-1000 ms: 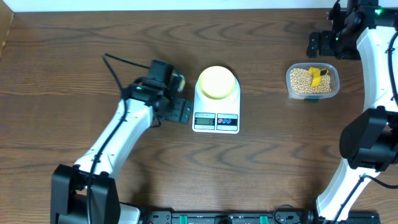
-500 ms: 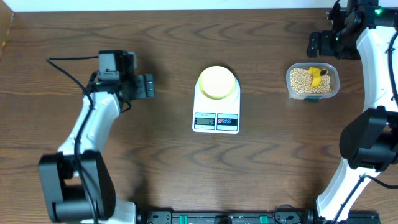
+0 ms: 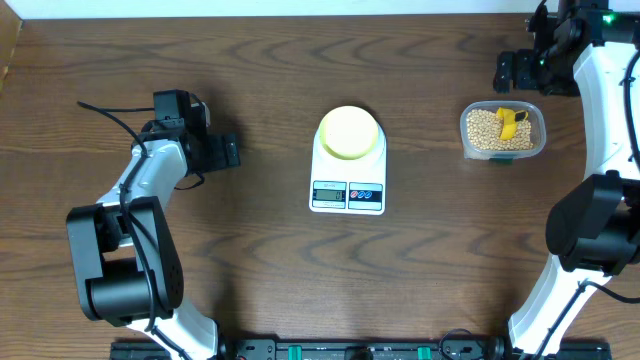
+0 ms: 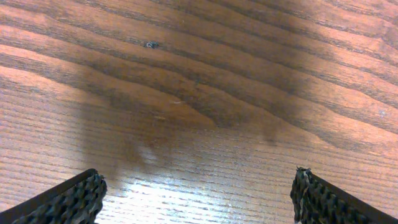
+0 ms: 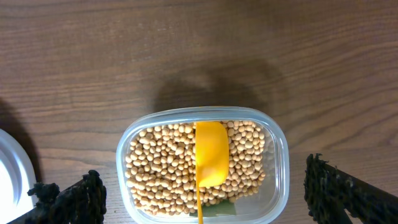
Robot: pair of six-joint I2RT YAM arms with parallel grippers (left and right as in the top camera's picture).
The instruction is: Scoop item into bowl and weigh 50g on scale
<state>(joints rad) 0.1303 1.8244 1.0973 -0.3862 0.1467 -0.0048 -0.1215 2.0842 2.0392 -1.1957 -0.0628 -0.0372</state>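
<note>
The pale yellow-green bowl [image 3: 349,132] sits on the white scale [image 3: 348,195] at mid-table, and it looks empty. The tan beans [image 3: 485,130] [image 5: 168,162] fill a clear tub [image 3: 538,135] [image 5: 277,155] at the right, with a yellow scoop [image 3: 512,122] [image 5: 211,152] lying on them. My right gripper [image 3: 512,70] [image 5: 202,196] hovers open over the tub, one finger on each side and nothing between them. My left gripper [image 3: 222,152] [image 4: 196,205] is open over bare wood, well left of the scale.
A white curved edge [image 5: 9,171] shows at the left border of the right wrist view. The left arm's black cable [image 3: 110,115] trails over the table at the far left. The brown wooden table [image 3: 300,270] ends at its back edge along the top of the overhead view.
The left arm has swung from beside the scale to the table's left side, its gripper still open. The right arm, tub, scoop and bowl have not moved.
</note>
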